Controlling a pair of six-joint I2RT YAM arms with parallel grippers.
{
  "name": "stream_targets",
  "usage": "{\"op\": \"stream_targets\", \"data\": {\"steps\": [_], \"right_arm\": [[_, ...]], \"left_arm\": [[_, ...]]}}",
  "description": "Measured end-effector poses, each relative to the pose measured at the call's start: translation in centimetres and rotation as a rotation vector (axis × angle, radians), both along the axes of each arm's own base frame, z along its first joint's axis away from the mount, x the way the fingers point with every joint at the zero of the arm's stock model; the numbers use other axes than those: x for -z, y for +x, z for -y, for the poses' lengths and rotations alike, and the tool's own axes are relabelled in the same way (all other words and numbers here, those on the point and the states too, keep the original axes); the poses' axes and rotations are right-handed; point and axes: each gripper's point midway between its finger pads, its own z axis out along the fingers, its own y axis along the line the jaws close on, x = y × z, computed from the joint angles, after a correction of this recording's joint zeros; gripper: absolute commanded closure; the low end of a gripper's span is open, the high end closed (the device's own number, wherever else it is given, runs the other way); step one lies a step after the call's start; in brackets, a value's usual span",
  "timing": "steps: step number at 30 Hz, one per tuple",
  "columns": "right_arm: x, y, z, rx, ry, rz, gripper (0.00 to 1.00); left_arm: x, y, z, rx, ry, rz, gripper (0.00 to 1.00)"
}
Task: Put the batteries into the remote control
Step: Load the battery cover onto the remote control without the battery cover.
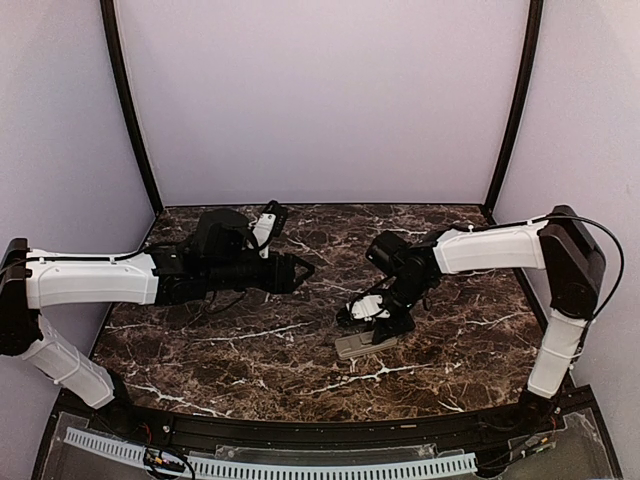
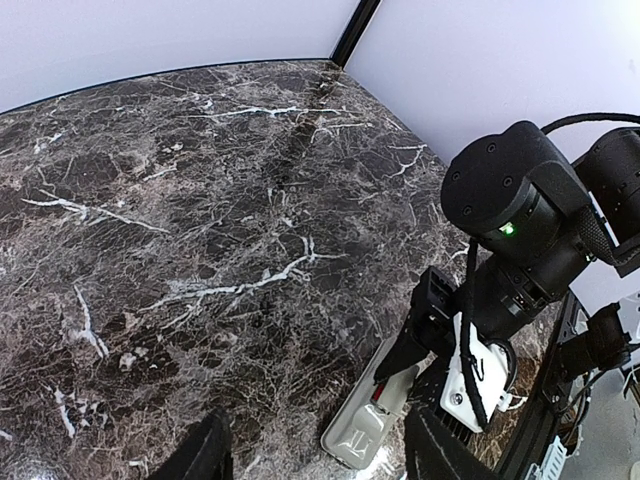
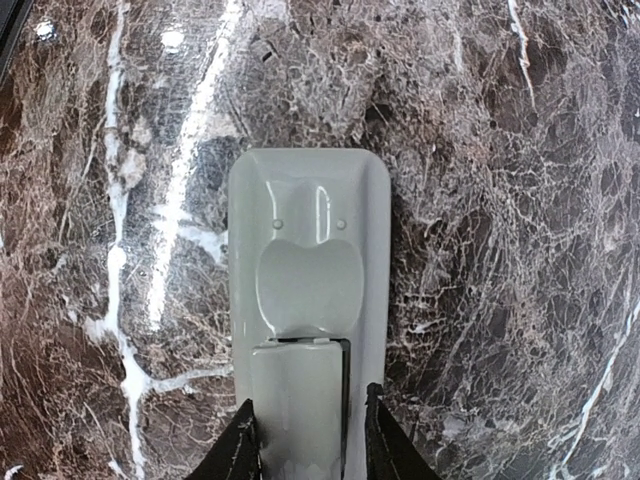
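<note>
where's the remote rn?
The remote lies grey back up on the table, just right of centre in the top view, directly beneath the right claw.

Work surface: a table [image 1: 300, 380] with a dark brown marble-pattern top, white veining throughout, glossy enough to show pale glare. Enclosure: plain pale lilac back wall [image 1: 320, 100], with matching left wall [image 1: 60, 130] and right wall [image 1: 590, 110]. Two black straight poles [image 1: 128, 110] rise at the rear corners. A white slotted strip [image 1: 300, 467] runs along the near edge. Lighting is even and soft.
</note>
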Motion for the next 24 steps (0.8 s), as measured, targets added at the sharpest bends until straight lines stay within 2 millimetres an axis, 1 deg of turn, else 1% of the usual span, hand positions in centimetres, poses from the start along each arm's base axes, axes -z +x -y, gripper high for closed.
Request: {"op": "stream_targets", "data": {"steps": [7,13,24], "right_arm": [[-0.07,-0.08,0.11,0.004,-0.004,-0.003,0.68],[-0.96,0.00,0.04,0.006,0.015,0.015,0.68],[-0.84,-0.07,0.11,0.008,0.012,0.012,0.67]], "left_arm": [[-0.02,0.04,-0.03,-0.001,0.000,0.001,0.42],[-0.02,0.04,-0.03,-0.001,0.000,0.001,0.42],[0.13,0.13,-0.19,-0.003,0.008,-0.001,0.42]]}}
